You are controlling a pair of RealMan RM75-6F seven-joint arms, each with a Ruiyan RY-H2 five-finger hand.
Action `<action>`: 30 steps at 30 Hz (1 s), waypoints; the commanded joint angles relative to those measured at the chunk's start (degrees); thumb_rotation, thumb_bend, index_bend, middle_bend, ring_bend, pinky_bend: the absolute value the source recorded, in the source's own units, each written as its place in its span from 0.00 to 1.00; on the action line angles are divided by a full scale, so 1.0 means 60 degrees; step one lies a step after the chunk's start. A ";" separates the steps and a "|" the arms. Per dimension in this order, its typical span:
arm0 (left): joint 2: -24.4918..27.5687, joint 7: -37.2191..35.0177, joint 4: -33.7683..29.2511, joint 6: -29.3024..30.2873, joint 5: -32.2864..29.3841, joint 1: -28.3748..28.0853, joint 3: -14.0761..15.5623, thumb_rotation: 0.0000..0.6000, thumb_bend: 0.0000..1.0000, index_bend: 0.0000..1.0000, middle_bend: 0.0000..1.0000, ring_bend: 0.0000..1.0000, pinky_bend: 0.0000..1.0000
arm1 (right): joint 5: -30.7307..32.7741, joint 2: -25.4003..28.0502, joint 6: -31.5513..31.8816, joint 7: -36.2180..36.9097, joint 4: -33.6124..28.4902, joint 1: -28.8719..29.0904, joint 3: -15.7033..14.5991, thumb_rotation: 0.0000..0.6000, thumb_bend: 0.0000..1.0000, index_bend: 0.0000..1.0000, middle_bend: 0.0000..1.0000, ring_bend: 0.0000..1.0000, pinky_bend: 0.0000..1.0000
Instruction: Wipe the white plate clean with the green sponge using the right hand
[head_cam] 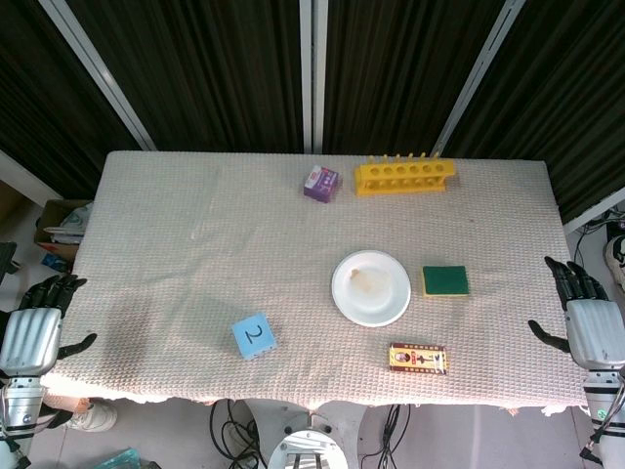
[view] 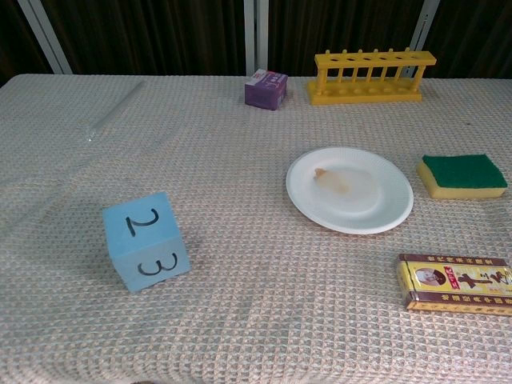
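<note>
The white plate lies right of the table's middle, with a brownish smear on it. Just to its right lies the green sponge, green side up on a yellow base, untouched. My right hand hangs off the table's right edge, fingers apart and empty, well right of the sponge. My left hand is off the left edge, fingers spread, holding nothing. Neither hand shows in the chest view.
A blue numbered cube sits front left of the plate. A flat red and gold box lies in front of it. At the back stand a purple carton and a yellow rack.
</note>
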 commanded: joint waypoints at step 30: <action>-0.0003 0.0384 -0.0403 -0.0205 0.0243 0.0020 0.0158 1.00 0.00 0.23 0.16 0.12 0.17 | 0.1943 -0.2004 -0.5653 -0.1283 0.2515 0.3343 0.0219 1.00 0.15 0.05 0.16 0.07 0.21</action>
